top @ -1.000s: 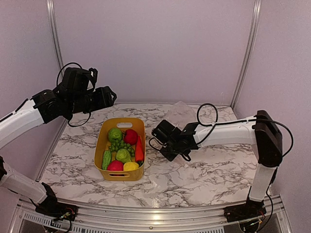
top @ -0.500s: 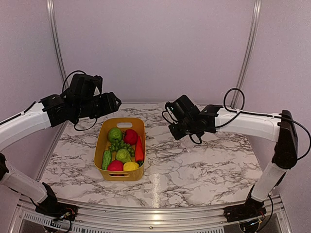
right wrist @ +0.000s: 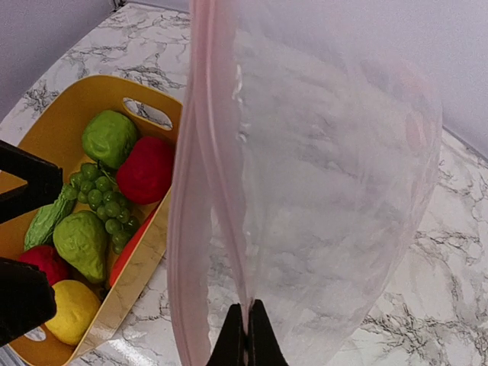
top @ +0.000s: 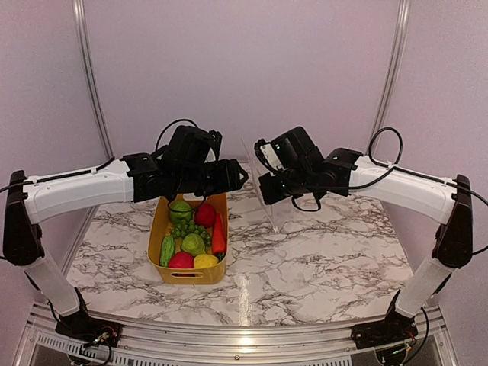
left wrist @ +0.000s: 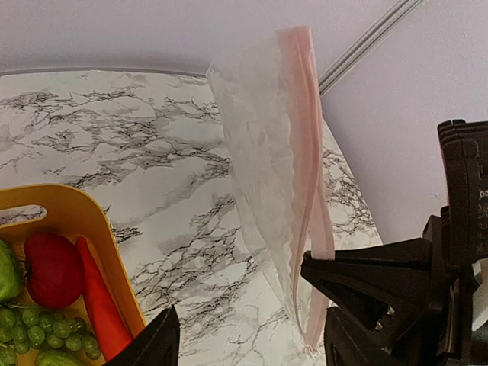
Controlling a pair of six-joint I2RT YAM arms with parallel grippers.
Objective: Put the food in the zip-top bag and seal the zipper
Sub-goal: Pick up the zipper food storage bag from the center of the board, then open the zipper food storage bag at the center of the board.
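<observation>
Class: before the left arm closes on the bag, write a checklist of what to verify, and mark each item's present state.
1. Right fingers pinch the bag at its zipper: ok.
2. Left fingers open: ok.
3. Bag held up off the table: ok.
4. Left fingers lined up on the zipper: cannot tell.
5. Bag mouth open: cannot tell.
6. Food all in the tub, none in the bag: ok.
</observation>
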